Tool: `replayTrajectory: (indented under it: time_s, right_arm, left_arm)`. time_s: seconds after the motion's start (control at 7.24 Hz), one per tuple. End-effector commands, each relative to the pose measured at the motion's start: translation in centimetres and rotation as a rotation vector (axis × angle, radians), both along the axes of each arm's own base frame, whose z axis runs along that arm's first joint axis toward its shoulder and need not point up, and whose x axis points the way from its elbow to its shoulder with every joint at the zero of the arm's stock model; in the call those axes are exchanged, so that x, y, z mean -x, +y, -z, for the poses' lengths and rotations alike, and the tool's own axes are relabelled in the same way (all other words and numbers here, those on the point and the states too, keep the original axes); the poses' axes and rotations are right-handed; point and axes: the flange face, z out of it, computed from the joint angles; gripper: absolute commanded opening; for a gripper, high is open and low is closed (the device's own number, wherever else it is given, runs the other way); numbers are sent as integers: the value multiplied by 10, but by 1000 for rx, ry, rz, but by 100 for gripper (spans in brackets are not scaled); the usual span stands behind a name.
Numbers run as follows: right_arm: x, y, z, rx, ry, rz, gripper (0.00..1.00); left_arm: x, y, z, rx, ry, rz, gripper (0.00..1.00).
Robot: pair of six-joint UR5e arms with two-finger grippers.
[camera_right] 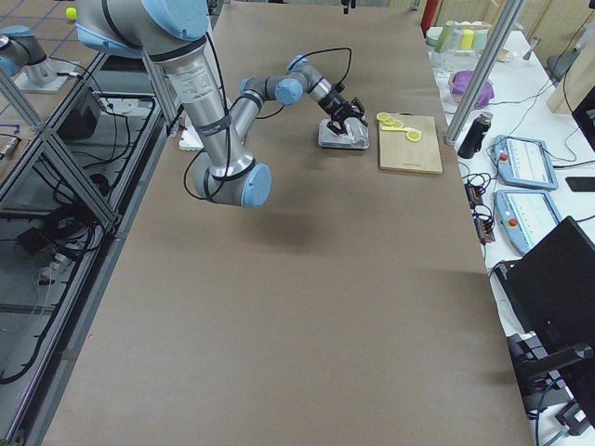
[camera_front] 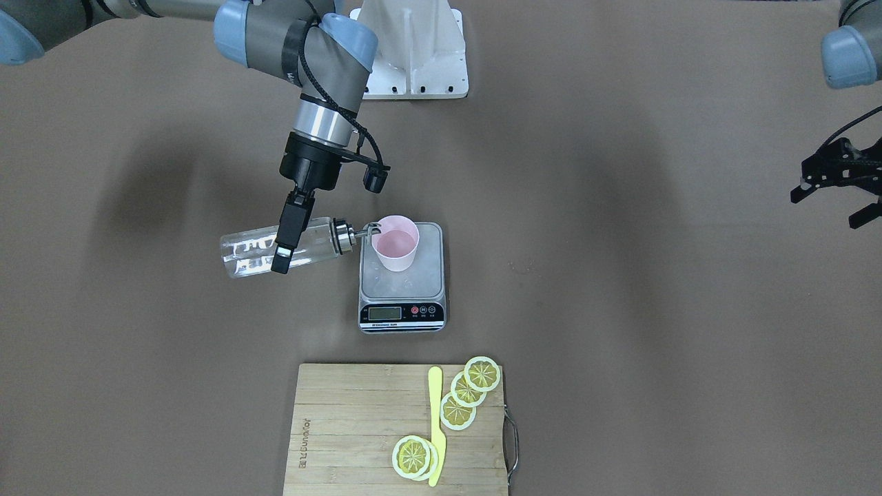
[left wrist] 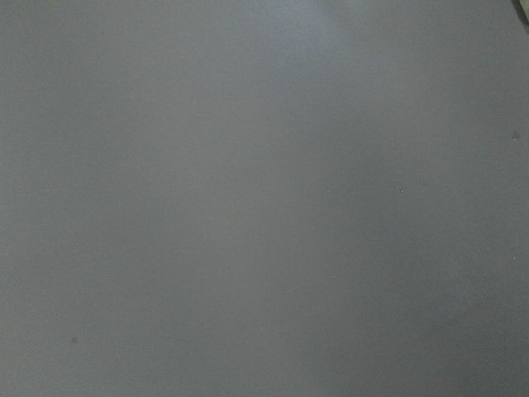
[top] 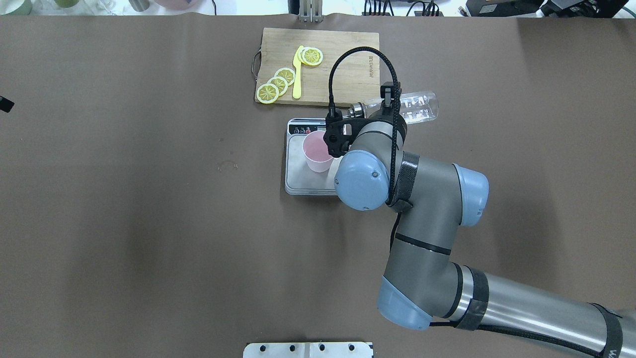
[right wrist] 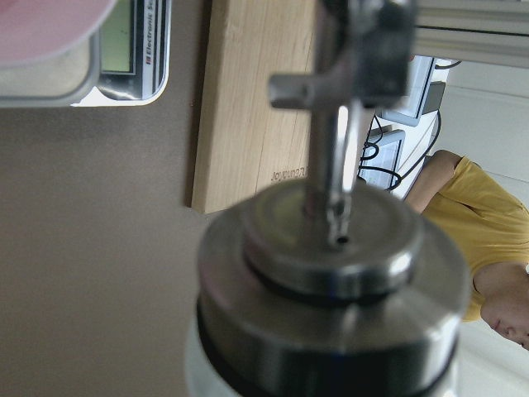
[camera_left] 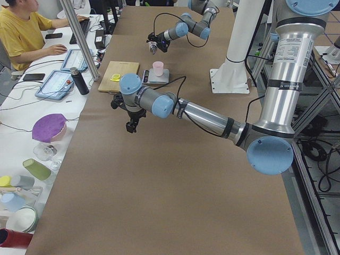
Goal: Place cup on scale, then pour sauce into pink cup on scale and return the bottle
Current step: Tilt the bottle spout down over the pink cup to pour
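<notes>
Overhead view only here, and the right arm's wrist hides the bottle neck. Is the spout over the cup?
Observer: Yes. The front-facing view shows the bottle lying nearly level. Its spout reaches the rim of the cup, which stands on the scale.
Operator: Where does the right tool hold it?
Observer: The right tool is shut across the middle of the bottle's glass body, clear of the metal collar.
</notes>
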Motion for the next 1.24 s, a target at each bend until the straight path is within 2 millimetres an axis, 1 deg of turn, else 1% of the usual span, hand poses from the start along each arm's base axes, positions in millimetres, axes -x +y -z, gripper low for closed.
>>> replayTrajectory:
  time_s: [0.0, 0.69, 0.83, 1.1]
  right_arm:
    - [2, -2, 2, 0, 24, 1, 19]
    - [-1, -5, 1, -25, 101, 14, 19]
    - [0, -5, 4, -27, 98, 15, 18]
    - [-1, -5, 18, -32, 87, 13, 18]
  left_arm:
    - [0, 0, 0, 0, 0, 0, 97]
    - [0, 0, 0, 1, 0, 1, 97]
    - [0, 0, 0, 1, 0, 1, 97]
    - [0, 0, 0, 1, 0, 1, 97]
